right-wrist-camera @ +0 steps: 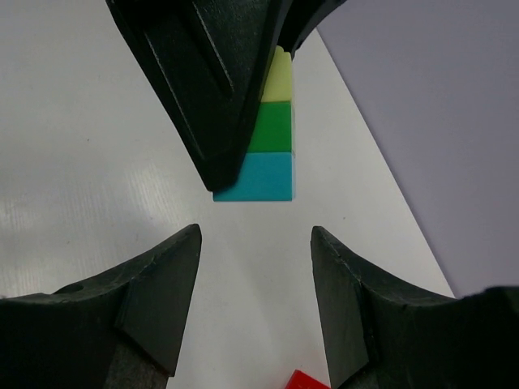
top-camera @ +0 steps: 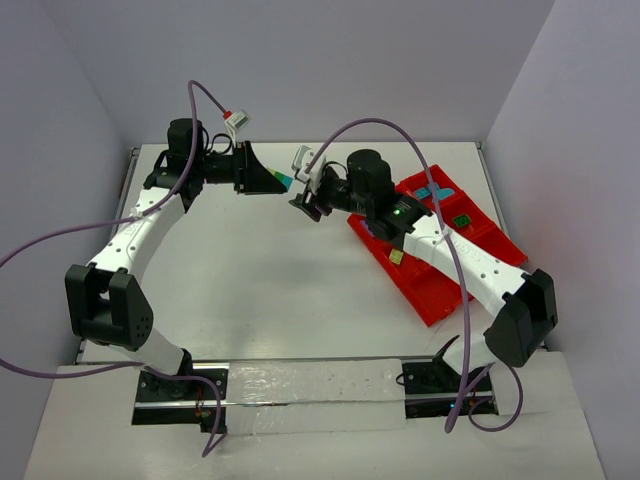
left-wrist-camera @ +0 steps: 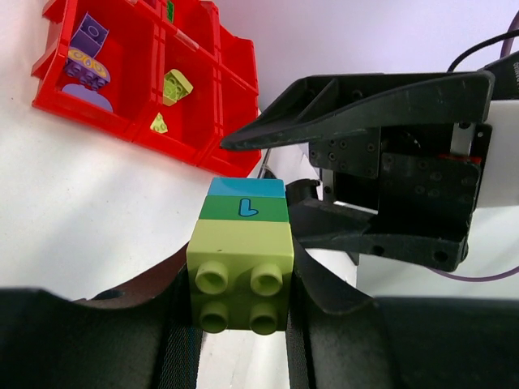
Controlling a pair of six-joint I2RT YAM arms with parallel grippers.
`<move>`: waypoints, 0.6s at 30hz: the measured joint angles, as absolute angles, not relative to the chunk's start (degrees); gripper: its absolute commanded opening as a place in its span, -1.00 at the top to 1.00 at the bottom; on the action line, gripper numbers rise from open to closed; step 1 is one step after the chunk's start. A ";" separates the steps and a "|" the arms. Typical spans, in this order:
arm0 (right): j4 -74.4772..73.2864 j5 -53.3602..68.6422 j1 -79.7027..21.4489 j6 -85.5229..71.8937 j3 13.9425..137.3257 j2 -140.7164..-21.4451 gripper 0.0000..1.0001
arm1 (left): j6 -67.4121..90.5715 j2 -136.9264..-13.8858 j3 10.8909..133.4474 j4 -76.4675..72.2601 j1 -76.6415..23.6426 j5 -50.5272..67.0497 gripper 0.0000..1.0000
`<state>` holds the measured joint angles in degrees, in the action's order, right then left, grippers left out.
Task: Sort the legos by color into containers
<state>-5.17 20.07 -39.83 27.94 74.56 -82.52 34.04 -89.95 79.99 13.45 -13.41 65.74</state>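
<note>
My left gripper [left-wrist-camera: 242,279] is shut on a short stack of legos [left-wrist-camera: 242,259], pale yellow at the near end, then green, then teal at the far tip. The stack [top-camera: 285,181] hangs above the table's far middle. In the right wrist view the stack [right-wrist-camera: 272,146] pokes out beside a left finger [right-wrist-camera: 211,81]. My right gripper [right-wrist-camera: 255,239] faces its teal end, open, a short gap away and touching nothing. The containers are compartments of a red tray [top-camera: 440,290] at the right, holding purple [left-wrist-camera: 87,53], pale yellow [left-wrist-camera: 174,85], green [top-camera: 461,220] and teal [top-camera: 432,192] bricks.
The right arm [top-camera: 470,260] lies across the red tray and hides part of it. White walls close the table at the back and on both sides. Purple cables [top-camera: 60,235] loop off both arms.
</note>
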 measured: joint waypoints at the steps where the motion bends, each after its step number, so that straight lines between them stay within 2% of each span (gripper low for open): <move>1: -4.57 19.98 -40.01 28.07 74.58 -82.78 -0.27 | 34.10 -89.95 79.99 13.35 -13.41 65.73 1.00; 18: -2.04 20.34 -41.28 27.78 75.81 -86.32 -0.19 | 34.00 -89.95 79.99 13.37 -13.41 64.90 0.99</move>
<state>-2.04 20.34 -41.28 27.78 75.81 -86.32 34.00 -89.95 79.99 13.37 -13.41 64.90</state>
